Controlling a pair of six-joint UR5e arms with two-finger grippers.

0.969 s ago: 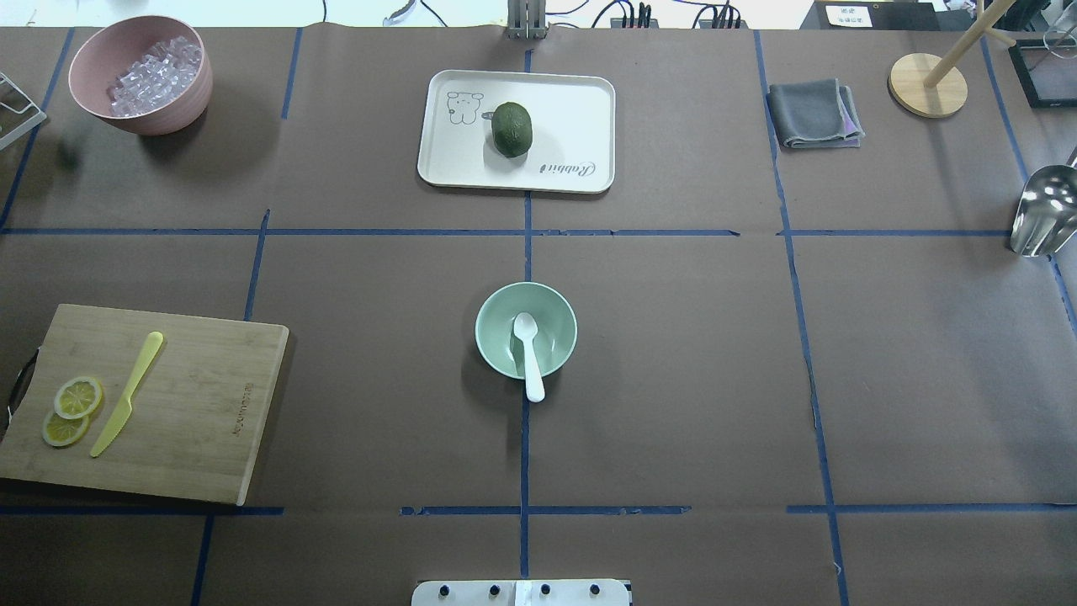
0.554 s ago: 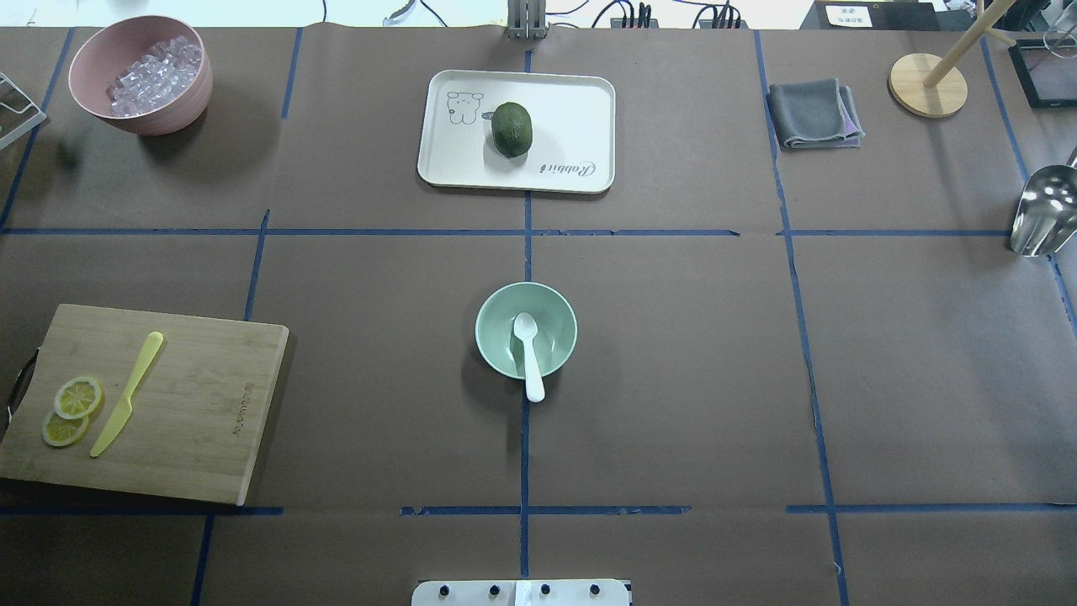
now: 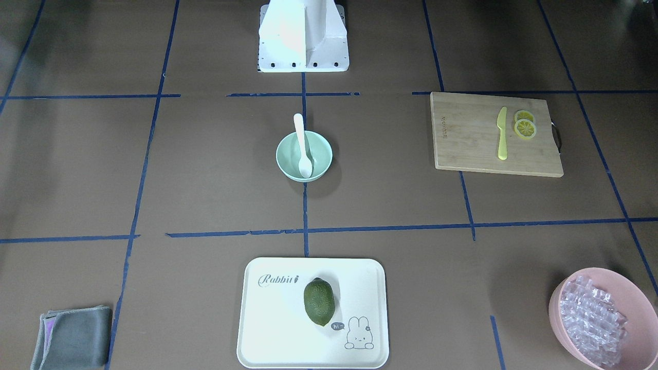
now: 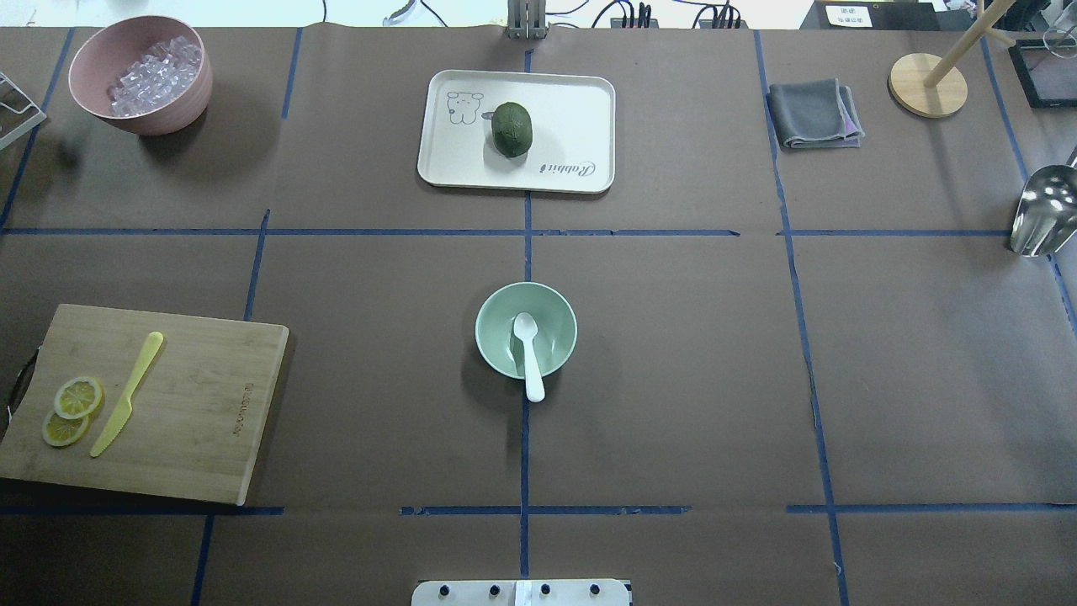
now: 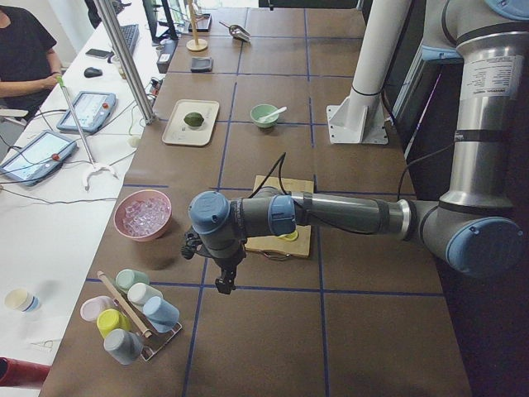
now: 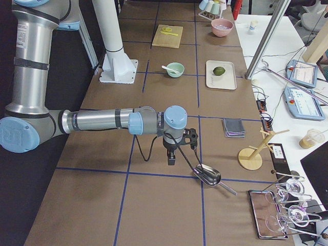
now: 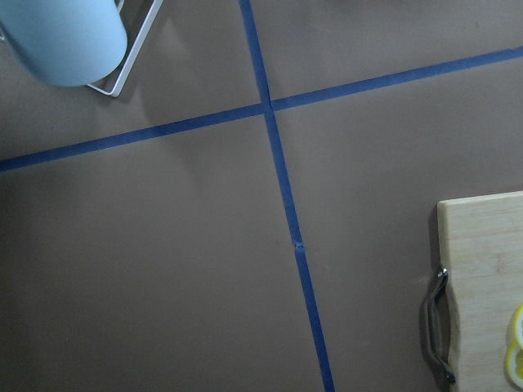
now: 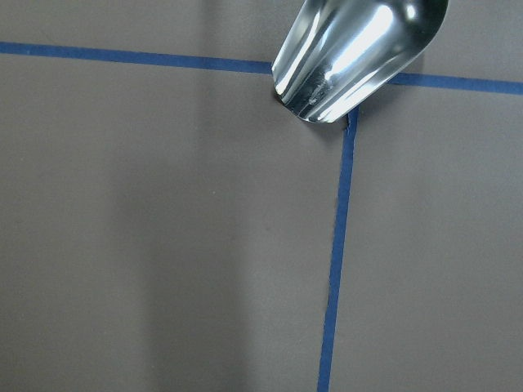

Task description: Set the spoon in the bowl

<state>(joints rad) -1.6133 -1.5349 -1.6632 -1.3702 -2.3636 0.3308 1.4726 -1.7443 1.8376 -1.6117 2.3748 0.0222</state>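
Note:
The white spoon lies with its scoop inside the mint-green bowl at the table's middle, and its handle rests over the near rim. Both show in the front view too, the spoon in the bowl. Neither gripper is near them. My left gripper hangs over the table's left end, past the cutting board, and shows only in the left side view. My right gripper hangs over the right end beside a metal scoop and shows in the right side view and at the top edge of the left side view. I cannot tell whether either gripper is open or shut.
A wooden cutting board with a yellow knife and lemon slices lies at the left. A pink bowl of clear cubes, a white tray with a green fruit, a grey cloth and a metal scoop lie further out.

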